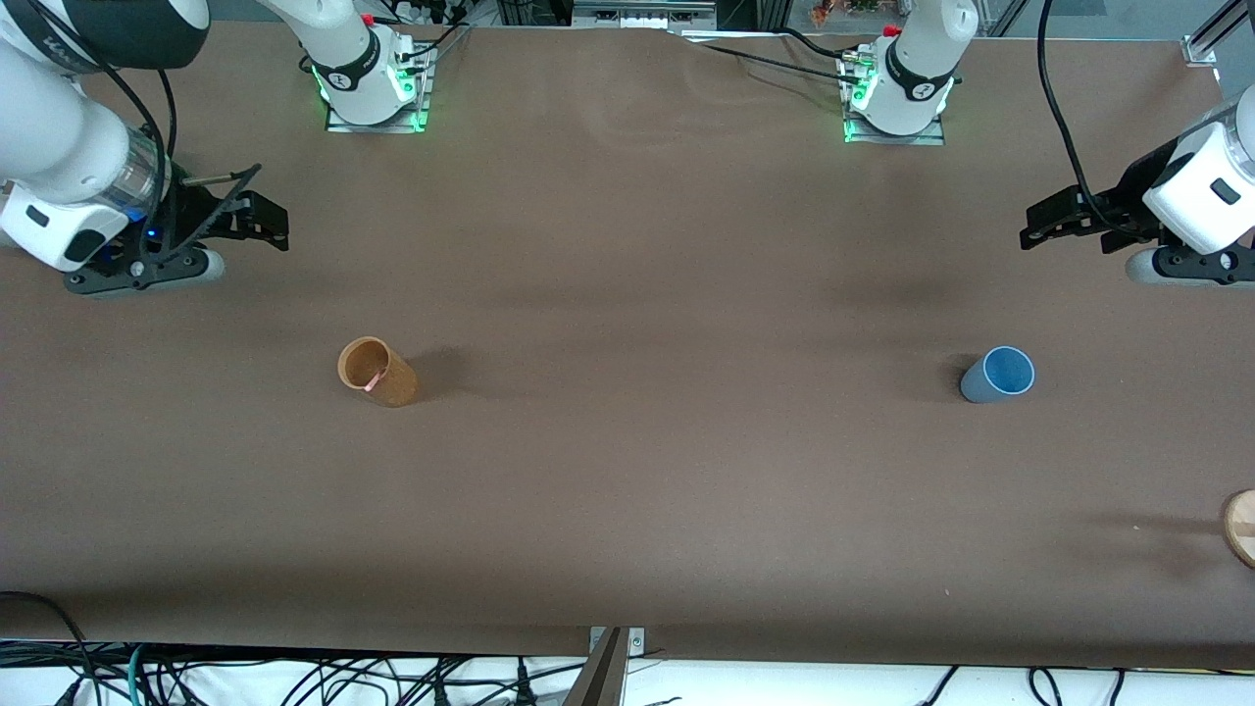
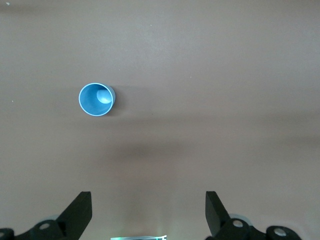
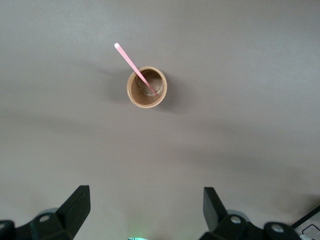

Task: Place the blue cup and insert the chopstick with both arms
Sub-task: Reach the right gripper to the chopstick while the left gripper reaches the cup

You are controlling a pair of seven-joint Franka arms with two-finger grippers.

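The left tool (image 1: 1041, 227) hangs over the desk (image 1: 627, 490) at the left arm's end, its two black fingers (image 2: 80, 212) spread wide with nothing between them. The right tool (image 1: 257, 214) hangs over the desk at the right arm's end, likewise wide and holding nothing; its fingers (image 3: 75, 207) frame bare brown surface in the right wrist view. The left arm waits and the right arm is moving, both clear of the cups.

The blue cup (image 1: 997, 375) stands upright on the desk toward the left arm's end, nearer to the front camera than the left tool and well apart from it. In the left wrist view the blue cup (image 2: 96, 99) shows its open mouth and pale rim, with nothing inside.

The tan cup (image 1: 376, 372) stands upright toward the right arm's end, about as near to the front camera as the blue cup, and well apart from it. The chopstick (image 3: 134, 66), thin and pink, sits in the tan cup (image 3: 146, 87), tilted, its lower end at the bottom of the cup and its upper end leaning out over the rim. In the front view only a short pink stretch of the chopstick (image 1: 373, 381) shows at the rim.

A round wooden object (image 1: 1241, 527) lies at the desk's edge at the left arm's end, nearer to the front camera than the blue cup, cut off by the frame.
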